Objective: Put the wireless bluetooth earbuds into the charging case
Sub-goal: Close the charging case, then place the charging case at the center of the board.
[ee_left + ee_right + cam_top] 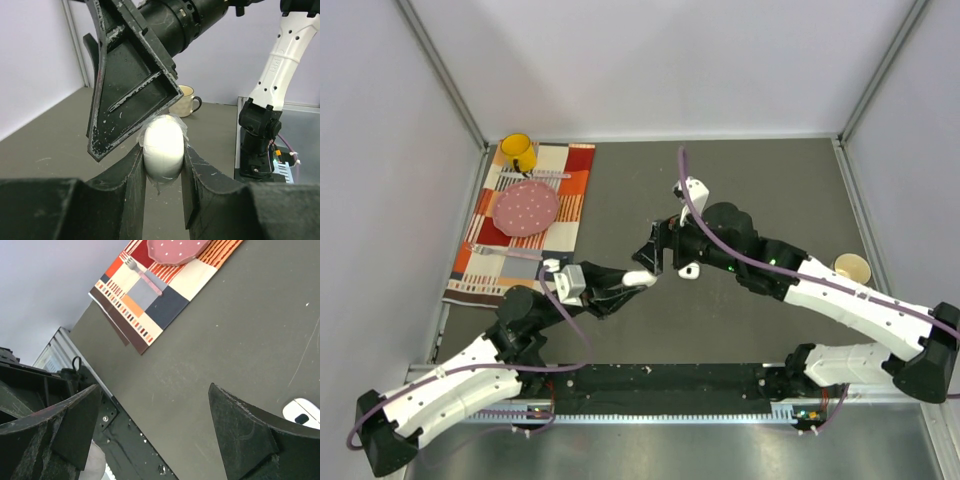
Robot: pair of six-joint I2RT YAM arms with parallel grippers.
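Left wrist view: left gripper (162,167) jaws clamped on the white charging case (162,147). Right gripper (150,432), jaws apart, hangs just above the case. One white object lies on the table (225,340) near the case.

Left arm (470,372): reaching from the near-left base up and inward to the middle, forearm low, wrist about level. Left gripper (162,150): clamped tight on a white oval case (161,142), one finger pressed to each side, the case's rounded end poking past the fingertips.

Right arm (840,292): stretched from the near-right base across to the middle, elbow raised, wrist tipped down and leftward. Right gripper (152,390): jaws wide apart, nothing between them. One right finger (130,85) hanging just over the held case; contact cannot be told.
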